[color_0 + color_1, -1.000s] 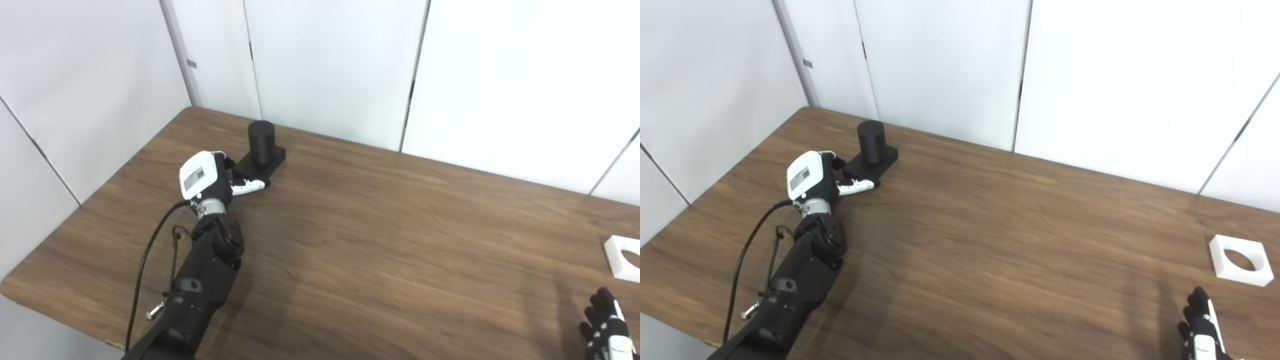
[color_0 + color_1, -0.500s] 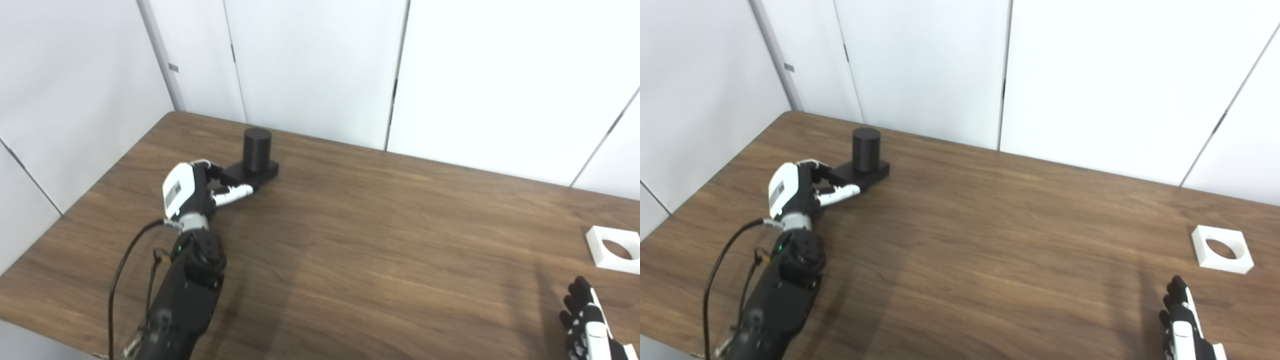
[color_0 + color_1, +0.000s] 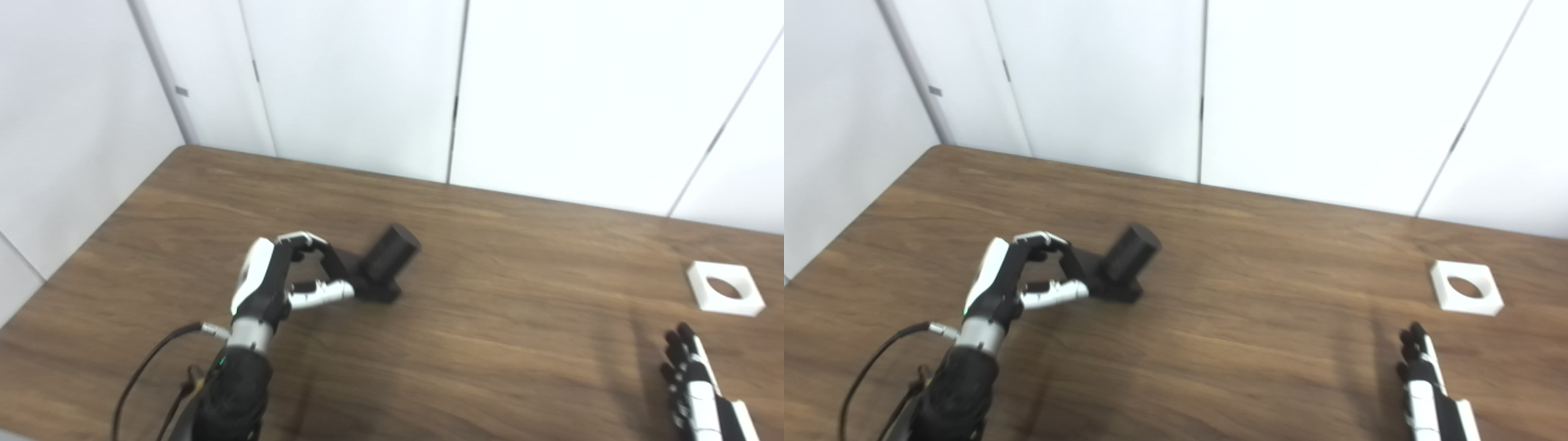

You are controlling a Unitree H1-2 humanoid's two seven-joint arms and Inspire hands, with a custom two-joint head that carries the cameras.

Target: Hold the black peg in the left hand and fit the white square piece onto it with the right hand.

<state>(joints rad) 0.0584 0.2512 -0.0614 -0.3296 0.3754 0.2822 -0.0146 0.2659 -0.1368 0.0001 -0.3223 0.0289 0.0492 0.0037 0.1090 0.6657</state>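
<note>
The black peg (image 3: 388,252), a cylinder on a flat black base (image 3: 365,285), is tilted to the right and lifted over the wooden table (image 3: 490,343). My left hand (image 3: 278,284) is shut on the left end of the base. It also shows in the right eye view (image 3: 1020,282). The white square piece (image 3: 724,288) with a round hole lies flat at the table's right side. My right hand (image 3: 695,383) is open and empty, fingers straight, near the table's front right, a little in front of the white piece.
White wall panels (image 3: 367,86) stand close behind the table and along its left side. A black cable (image 3: 147,373) hangs by my left forearm.
My left hand has lifted the peg by its base, carried it right and toward me, and tilted it. The camera has also shifted. My right hand stays low at the front right.
</note>
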